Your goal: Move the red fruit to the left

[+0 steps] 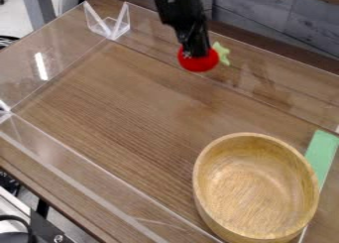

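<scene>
The red fruit (pixel 200 59) is small and round, with a green leafy bit sticking out on its right side. It is held above the wooden table (pixel 133 118) near its far edge, right of centre. My black gripper (pixel 196 49) comes down onto it from above, and its jaws are shut on the top of the fruit. The fingertips are partly hidden by the fruit and the dark gripper body.
A large wooden bowl (pixel 256 187) stands at the front right. A clear plastic wall (pixel 54 153) rings the table, with a clear stand (pixel 107 23) at the back left. A green item (pixel 322 153) lies at the right edge.
</scene>
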Available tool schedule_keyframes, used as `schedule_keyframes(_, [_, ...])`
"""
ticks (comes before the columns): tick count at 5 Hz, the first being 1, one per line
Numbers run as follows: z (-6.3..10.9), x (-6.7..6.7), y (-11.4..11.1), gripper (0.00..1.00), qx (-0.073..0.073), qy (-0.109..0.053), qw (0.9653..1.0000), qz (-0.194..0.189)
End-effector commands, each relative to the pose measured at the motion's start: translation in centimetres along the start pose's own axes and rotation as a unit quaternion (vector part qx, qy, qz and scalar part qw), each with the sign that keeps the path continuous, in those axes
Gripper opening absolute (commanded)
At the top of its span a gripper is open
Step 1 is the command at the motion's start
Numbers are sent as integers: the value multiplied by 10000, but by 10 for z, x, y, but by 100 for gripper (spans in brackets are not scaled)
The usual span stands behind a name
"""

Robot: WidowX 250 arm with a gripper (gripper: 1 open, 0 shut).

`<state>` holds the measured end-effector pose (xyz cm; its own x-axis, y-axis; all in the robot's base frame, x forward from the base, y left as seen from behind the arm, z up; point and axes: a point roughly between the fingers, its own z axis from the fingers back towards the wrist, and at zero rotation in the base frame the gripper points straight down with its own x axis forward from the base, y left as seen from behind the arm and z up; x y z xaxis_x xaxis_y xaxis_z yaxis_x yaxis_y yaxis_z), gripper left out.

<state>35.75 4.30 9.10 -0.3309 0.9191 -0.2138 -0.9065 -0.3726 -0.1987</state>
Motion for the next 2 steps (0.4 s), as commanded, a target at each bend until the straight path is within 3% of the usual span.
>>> schedule_keyframes(1, [31, 6, -12, 0, -264, 116, 9996, -36])
schedule_keyframes(2, [39, 17, -18, 0, -267, 160, 9995, -29])
